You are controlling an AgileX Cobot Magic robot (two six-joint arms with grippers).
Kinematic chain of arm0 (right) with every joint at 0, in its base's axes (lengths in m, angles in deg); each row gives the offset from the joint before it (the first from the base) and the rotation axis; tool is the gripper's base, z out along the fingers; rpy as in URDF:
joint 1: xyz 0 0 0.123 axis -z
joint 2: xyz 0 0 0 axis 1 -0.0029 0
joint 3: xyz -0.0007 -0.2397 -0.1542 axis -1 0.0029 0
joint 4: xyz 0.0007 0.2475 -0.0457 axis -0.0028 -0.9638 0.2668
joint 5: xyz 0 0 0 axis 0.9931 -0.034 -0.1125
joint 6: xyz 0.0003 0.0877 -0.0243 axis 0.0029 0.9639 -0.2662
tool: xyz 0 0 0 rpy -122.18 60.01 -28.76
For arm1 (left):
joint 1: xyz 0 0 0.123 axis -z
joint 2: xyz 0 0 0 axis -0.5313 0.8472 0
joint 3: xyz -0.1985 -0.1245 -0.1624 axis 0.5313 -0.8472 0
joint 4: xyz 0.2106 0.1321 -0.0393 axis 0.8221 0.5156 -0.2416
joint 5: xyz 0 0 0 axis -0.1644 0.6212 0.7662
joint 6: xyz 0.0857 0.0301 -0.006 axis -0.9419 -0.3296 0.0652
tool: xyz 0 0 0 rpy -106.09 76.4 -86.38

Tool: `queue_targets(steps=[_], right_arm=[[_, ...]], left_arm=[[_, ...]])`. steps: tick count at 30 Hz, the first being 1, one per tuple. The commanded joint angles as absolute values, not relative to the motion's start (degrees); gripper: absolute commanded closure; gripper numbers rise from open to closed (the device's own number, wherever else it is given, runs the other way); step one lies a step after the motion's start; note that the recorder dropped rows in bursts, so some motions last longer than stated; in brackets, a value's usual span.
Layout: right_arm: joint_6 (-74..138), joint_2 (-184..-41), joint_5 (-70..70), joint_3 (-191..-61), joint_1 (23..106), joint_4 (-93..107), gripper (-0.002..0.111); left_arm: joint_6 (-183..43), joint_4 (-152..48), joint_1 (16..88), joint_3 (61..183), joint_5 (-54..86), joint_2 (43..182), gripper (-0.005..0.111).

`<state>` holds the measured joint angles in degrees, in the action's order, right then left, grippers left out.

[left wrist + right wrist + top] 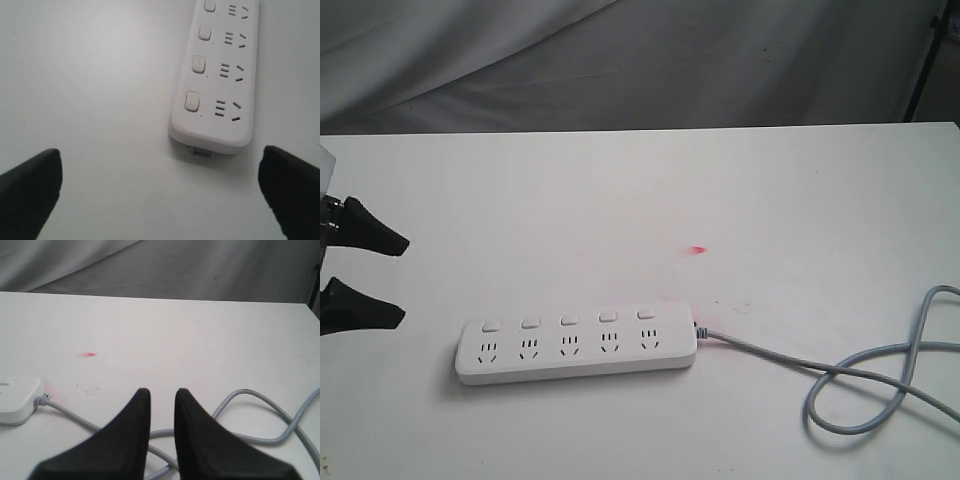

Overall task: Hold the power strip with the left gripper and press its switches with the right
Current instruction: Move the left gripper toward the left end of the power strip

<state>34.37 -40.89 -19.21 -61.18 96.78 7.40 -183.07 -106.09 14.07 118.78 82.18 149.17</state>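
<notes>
A: Where did the power strip [577, 350] lie?

B: Flat on the white bench [620, 190], lower centre of the exterior frame, sockets up. Its long axis ran left to right, the right end slightly higher. The five switches [568, 320] sat in a row along its far edge, one above each socket.

A: Cord?

B: The grey cord [880, 385] left the strip's right end and looped at the lower right of the frame.

A: Left gripper [402, 279]?

B: At the left edge of the exterior frame, spread wide and holding nothing, clear of the strip's left end. In its wrist view the cordless end lay ahead between the two black fingers [30, 195] and touched neither.

A: Right gripper [163, 391]?

B: Noted from its own wrist view. The fingers [125, 440] were nearly closed, with a slim gap and nothing in it. It hung over the cord's loop, well above the cord and not touching it. The strip's corded end was well apart from it.

A: Anything else?

B: A small red mark [698, 249] on the bench, above and right of the strip. Grey cloth [620, 60] hung behind the bench.
</notes>
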Motion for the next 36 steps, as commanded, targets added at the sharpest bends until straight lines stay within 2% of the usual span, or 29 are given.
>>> queue_targets(steps=[1, 10, 28, 36], right_arm=[[34.61, -40.55, -18.99, -61.02, 96.68, 8.05, 0.091], [34.61, -40.55, -18.99, -61.02, 96.68, 8.05, 0.091], [34.50, -40.55, -18.99, -61.02, 96.68, 8.05, 0.091], [34.60, -40.55, -18.99, -61.02, 96.68, 8.05, 0.091]], left_arm=[[-183.16, -107.33, 15.34, 119.12, 79.49, 151.73, 0.003], [-183.16, -102.42, 24.40, 119.00, 74.18, 152.81, 0.003], [-183.16, -104.04, 25.83, 119.00, 74.41, 157.29, 0.003], [-183.16, -103.95, 29.33, 119.00, 73.13, 157.29, 0.003]])
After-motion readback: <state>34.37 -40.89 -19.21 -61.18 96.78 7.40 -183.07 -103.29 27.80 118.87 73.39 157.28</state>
